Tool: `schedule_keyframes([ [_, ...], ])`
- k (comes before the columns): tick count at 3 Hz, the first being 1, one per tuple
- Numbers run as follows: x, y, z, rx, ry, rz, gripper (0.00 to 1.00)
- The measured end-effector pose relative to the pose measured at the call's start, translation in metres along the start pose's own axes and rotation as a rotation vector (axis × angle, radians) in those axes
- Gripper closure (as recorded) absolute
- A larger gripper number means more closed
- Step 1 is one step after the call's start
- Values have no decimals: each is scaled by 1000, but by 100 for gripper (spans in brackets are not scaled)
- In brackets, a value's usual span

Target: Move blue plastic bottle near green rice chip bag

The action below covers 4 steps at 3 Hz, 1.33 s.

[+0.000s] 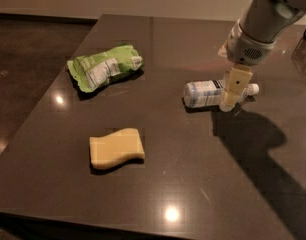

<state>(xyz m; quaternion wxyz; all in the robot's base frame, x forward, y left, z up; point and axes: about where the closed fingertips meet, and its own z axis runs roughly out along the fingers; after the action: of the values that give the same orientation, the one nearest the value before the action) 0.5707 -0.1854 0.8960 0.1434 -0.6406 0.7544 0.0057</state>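
So the gripper (230, 96) is over on the right side of the counter (193, 184), hanging down from the arm right at the blue plastic bottle (203, 93). One pale cream part of it sits in front of the bottle near the neck and covers that bit. The jaws are open, not clenched on the bottle.

The bottle is lying on its side on the counter, with its white cap pointing right and its base pointing left. The pale blue-and-white label faces up. I can't make out whether there's anything inside it.

The green rice chip bag (105, 66) is well apart from the bottle, toward the back left of the counter. It's lying flat and wrinkled with its white nutrition panel facing up. It looks sealed, and I can't see any contents.

Nearer the front left there's a pale yellow wavy sponge (116, 148), sitting on its own away from both of them. The arm throws a big shadow across the right front of the counter.
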Motion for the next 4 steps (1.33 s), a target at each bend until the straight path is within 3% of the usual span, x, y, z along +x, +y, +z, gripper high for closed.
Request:
schedule_keyframes([
  [1,-3,-5,28,-40,22,-45,0],
  [3,-13,-17,46,-81,55,-109,41],
  [4,-36,-20,42,-87,56,-148,66],
])
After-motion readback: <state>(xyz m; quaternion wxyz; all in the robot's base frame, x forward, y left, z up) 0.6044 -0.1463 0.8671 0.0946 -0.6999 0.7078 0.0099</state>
